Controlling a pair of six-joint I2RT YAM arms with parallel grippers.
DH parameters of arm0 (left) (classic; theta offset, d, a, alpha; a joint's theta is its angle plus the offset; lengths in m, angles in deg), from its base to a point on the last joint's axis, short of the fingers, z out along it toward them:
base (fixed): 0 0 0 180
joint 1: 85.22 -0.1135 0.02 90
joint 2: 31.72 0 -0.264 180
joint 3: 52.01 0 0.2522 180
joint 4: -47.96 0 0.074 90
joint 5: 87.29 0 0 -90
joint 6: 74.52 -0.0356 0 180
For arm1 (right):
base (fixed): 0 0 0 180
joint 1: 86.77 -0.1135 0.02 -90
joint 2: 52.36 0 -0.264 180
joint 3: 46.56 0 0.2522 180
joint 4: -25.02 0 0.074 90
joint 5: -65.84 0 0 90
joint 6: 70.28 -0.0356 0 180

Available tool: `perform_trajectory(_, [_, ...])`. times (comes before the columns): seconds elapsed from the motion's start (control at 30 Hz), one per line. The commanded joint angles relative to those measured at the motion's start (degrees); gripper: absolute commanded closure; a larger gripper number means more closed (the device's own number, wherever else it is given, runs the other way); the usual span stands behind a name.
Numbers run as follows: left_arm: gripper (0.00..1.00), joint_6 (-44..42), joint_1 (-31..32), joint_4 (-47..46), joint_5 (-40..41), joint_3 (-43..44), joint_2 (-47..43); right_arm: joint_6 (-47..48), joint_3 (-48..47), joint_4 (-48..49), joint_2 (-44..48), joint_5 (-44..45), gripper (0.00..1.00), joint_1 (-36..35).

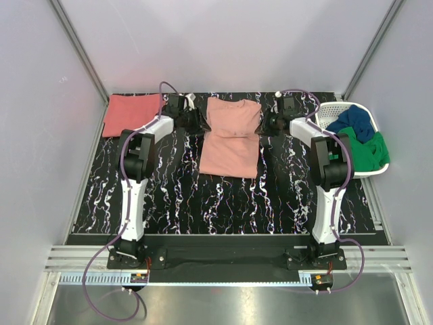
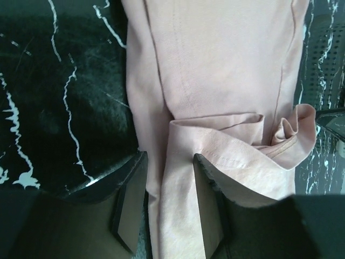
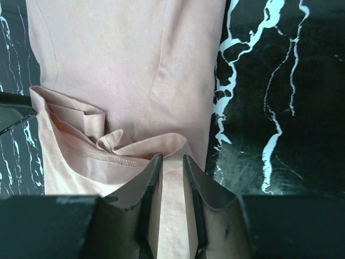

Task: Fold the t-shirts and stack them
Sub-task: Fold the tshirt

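Coral t-shirt [image 1: 132, 114] left, basket [image 1: 329, 114] right

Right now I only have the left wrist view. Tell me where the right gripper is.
Observer: The right gripper is at the pink shirt's opposite edge, its jaws slightly apart over the cloth.
Operator: Report any shirts already folded.
Observer: One folded red shirt lies at the far left corner of the table.
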Motion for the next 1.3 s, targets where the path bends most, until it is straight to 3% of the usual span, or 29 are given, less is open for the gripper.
perform_trajectory(0.0, [0.55, -1.33, 0.06, -3.26, -2.54, 3.10, 0.57, 2.50, 0.87, 2.80, 1.89, -4.09, 0.71, 1.14])
perform_trajectory(0.6, [0.57, -1.86, 0.06, -2.64, -2.97, 5.91, 2.94, 3.20, 2.11, 7.37, -1.10, -11.83, 0.64, 3.60])
perform_trajectory(0.73, [0.68, -1.69, 0.06, -2.64, -3.50, 6.79, 3.38, 3.20, 1.32, 7.46, -1.88, -11.74, 0.64, 3.77])
perform_trajectory(0.9, [0.98, -0.81, 0.06, -2.82, -3.16, 7.06, 3.29, 3.12, 0.97, 7.81, -2.33, -11.65, 0.68, 3.86])
perform_trajectory(1.17, [1.00, 1.39, -0.03, -4.40, -0.69, 4.86, 1.98, 2.68, 0.18, 7.90, -3.21, -11.39, 0.77, 4.04])
perform_trajectory(1.27, [1.00, 2.01, -0.12, -4.66, 0.28, 4.33, 1.97, 2.06, -1.13, 7.55, -3.56, -10.34, 0.91, 4.30])
